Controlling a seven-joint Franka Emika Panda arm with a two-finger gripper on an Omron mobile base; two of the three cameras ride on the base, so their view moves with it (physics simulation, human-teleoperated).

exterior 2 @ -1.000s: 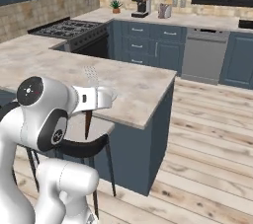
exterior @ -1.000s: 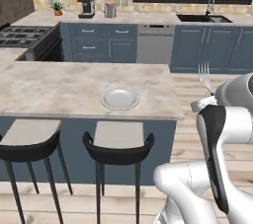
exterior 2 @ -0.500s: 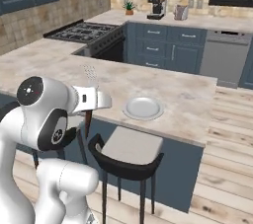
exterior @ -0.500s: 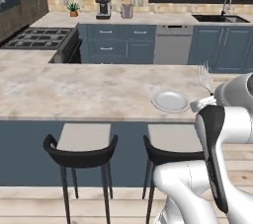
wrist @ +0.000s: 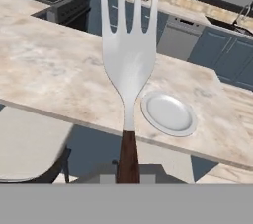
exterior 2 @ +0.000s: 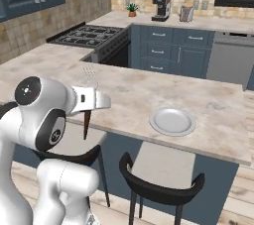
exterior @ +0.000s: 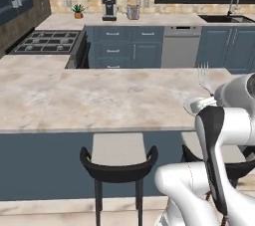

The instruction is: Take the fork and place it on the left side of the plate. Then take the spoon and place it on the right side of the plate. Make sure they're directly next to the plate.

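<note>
Upright fork (wrist: 129, 65) held to the left of plate (wrist: 168, 113) near counter edge (wrist: 197, 156).

A long island counter (exterior 2: 149, 95) with a pale marbled stone top carries the round plate (exterior 2: 172, 121), which lies flat near the front edge, toward the counter's right end.

We find the plate (exterior 2: 172, 121) lying on the tabletop (exterior 2: 134, 90) near its front edge, towards the right end. The fork (wrist: 128, 65) stands upright in the jaws, tines up, in front of that front edge and to the left of the plate, well apart from it. 2 stools (exterior 2: 158, 182) sit below the front edge. Behind the tabletop, the stove (exterior 2: 87, 34) lies at the left and the back counter (exterior 2: 208, 22) runs to its right, carrying a coffee machine (exterior 2: 161, 7).
</note>
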